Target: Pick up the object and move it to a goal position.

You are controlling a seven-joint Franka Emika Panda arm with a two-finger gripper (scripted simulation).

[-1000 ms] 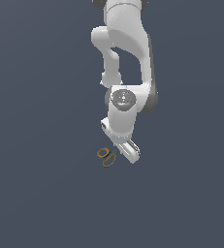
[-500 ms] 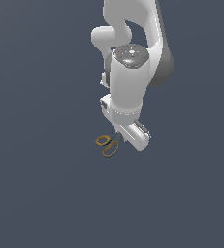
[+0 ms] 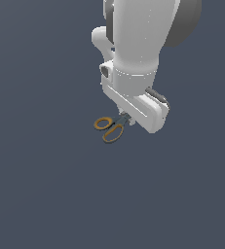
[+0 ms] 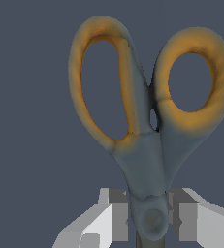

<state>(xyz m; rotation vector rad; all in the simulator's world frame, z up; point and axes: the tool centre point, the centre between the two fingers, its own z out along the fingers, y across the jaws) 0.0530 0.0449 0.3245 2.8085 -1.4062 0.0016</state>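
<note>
gripper clamped tight on the scissors right at the pivot, 2 grey fingers pressing either side, 2 orange loop handles sticking out toward the exterior view's left, blades hidden under the white arm

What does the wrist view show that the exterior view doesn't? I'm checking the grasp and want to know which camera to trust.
Only the wrist view shows the contact: the two fingers flank the scissors' grey pivot, one on each side, and the two loop handles differ in size. Only the exterior view shows the arm reaching down over the plain dark surface, with the gripper at the pivot end of the scissors, its body hiding the blades. Both show the two orange loops pointing away from the gripper.
</note>
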